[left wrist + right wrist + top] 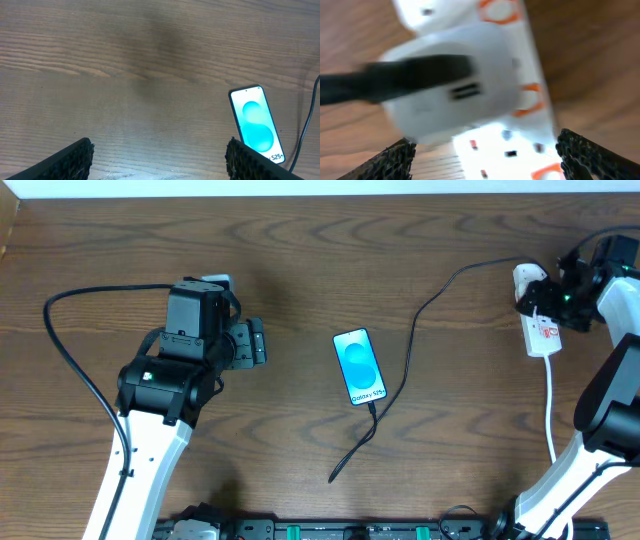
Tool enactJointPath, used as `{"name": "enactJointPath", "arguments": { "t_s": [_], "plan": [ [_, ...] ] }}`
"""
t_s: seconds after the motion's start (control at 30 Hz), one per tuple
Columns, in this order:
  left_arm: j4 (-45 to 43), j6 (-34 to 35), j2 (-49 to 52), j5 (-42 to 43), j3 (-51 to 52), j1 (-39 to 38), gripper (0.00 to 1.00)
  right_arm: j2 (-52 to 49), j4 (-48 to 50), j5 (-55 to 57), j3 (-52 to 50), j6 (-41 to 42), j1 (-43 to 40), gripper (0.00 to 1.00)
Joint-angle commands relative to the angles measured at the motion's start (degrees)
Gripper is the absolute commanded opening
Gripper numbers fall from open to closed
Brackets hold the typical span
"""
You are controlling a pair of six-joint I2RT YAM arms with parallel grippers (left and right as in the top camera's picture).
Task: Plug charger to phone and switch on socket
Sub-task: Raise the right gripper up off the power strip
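Note:
The phone lies flat at mid-table with its blue screen up; it also shows in the left wrist view. The charger cable runs from a white adapter on the socket down past the phone's bottom edge, which it touches, and trails off toward the front. I cannot tell if its tip is in the phone. My left gripper is open and empty, left of the phone. My right gripper is open, close over the socket, fingers either side of it.
The socket's white cord runs toward the front edge beside my right arm. A thick black robot cable loops out to the left of my left arm. The right wrist view is blurred.

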State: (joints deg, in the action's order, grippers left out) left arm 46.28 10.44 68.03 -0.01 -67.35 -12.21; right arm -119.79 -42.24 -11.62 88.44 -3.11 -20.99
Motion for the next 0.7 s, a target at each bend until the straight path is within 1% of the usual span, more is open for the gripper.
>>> {"name": "enactJointPath", "arguments": {
  "t_s": [0.0,0.27,0.67],
  "plan": [
    [0.2,-0.5,0.1,-0.7,-0.3,0.0,0.85,0.8,0.7,5.1,1.4,0.9,-0.1,0.91],
    [0.2,-0.5,0.1,-0.7,-0.3,0.0,0.85,0.6,4.9,-7.2,1.4,0.5,0.0,0.91],
    [0.2,-0.5,0.1,-0.7,-0.3,0.0,0.85,-0.9,4.3,-8.1,1.0,-0.8,0.0,0.91]
  ]
}}
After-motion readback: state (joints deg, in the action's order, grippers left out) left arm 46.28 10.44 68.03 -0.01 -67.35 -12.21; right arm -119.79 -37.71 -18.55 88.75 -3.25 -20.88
